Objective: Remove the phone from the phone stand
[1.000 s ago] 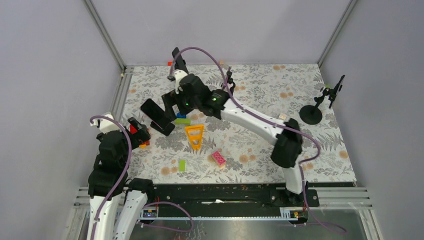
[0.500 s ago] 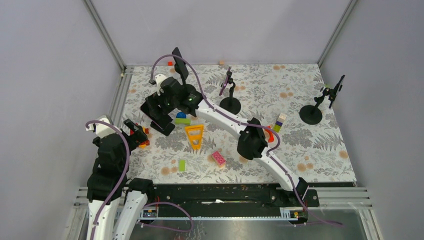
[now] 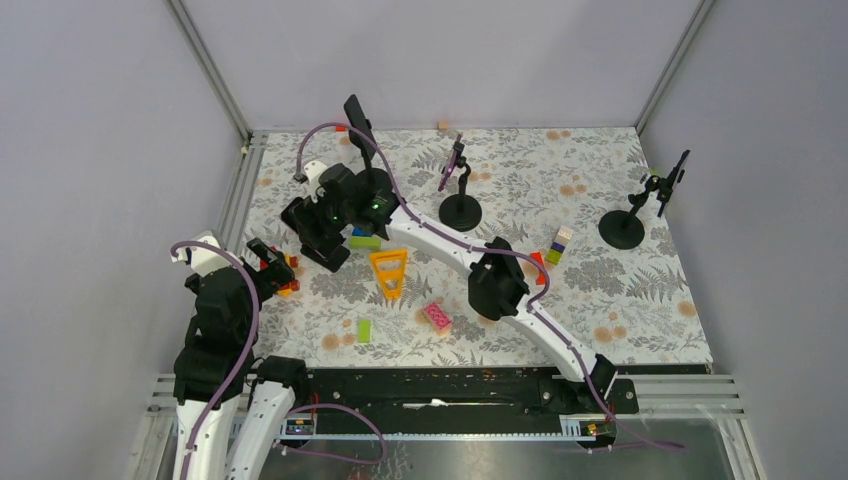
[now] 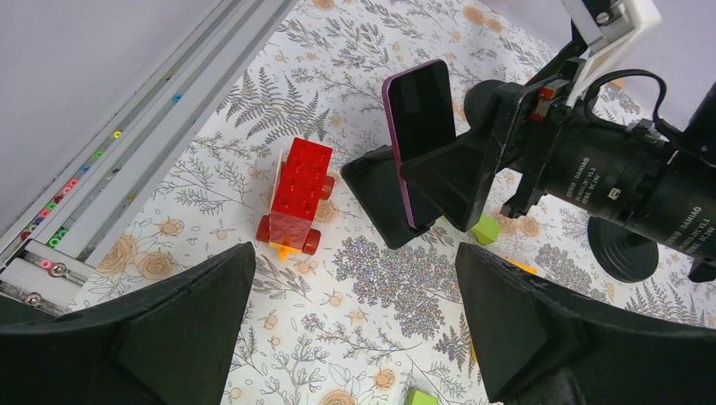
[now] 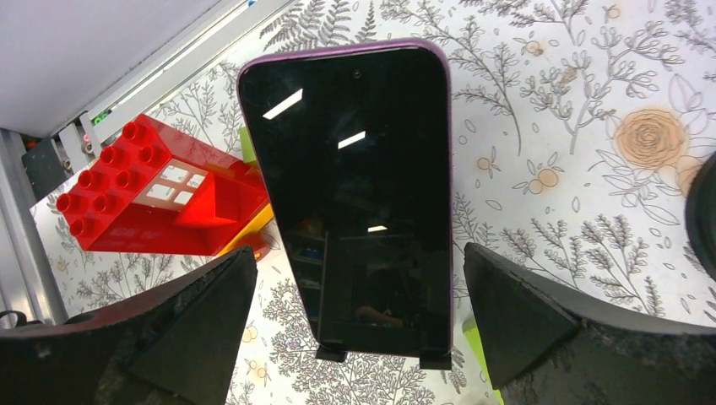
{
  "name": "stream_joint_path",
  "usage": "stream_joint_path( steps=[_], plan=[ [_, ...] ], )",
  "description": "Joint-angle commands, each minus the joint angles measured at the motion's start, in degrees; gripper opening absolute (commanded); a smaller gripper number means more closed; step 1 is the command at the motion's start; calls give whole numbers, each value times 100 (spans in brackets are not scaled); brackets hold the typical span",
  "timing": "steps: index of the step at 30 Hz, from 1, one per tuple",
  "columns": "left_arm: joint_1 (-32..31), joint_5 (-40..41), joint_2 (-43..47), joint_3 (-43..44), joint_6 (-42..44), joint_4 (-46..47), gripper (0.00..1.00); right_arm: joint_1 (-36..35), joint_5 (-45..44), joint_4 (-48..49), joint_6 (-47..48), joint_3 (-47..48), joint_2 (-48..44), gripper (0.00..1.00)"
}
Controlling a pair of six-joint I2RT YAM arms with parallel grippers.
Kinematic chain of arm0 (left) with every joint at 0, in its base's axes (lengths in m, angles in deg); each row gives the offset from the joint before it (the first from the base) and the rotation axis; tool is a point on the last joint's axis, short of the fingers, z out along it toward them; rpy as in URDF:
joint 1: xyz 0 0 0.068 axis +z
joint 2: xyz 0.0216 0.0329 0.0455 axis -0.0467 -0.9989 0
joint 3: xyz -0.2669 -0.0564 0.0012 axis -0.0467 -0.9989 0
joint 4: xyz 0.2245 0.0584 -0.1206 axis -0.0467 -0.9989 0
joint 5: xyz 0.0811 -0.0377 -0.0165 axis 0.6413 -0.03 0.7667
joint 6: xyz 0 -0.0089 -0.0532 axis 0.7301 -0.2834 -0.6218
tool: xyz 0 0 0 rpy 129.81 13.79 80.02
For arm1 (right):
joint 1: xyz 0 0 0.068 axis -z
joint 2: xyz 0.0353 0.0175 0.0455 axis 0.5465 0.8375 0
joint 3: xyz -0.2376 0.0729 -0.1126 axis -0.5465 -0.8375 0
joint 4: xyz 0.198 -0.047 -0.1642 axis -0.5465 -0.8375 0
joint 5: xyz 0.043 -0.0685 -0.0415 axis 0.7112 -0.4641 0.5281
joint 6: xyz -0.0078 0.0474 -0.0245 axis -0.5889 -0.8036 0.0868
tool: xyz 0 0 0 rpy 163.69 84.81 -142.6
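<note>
While the purple-cased, black-screened phone (image 5: 355, 194) leans in its black plastic phone stand (image 5: 378, 354), both grippers gape wide.
The phone's lower edge sits on the stand's two small front tabs, its glossy screen tilted back, at the left side of the floral-patterned table cover (image 4: 211, 126). The right gripper (image 5: 355, 278) hangs with its jaws spread to either side of the phone, a gap showing on both sides. The left gripper (image 4: 355, 253) is likewise spread and holds nothing, near a red toy-brick build (image 4: 297, 190).
</note>
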Motion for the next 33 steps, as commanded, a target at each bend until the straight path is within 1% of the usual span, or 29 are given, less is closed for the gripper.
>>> stream_joint_path(
  steps=[1,25,26,33],
  plan=[
    [-18,124,-3,128,-44,118,99,-81,275,246,170,289,93,99],
    [-10,77,-6,86,-18,159,99,-139,-207,265,228,395,393,99],
    [-9,77,-10,84,-18,160,99,-147,-234,263,228,396,402,98],
    [-9,60,-33,83,-13,167,99,-186,-301,306,239,413,433,87]
  ],
)
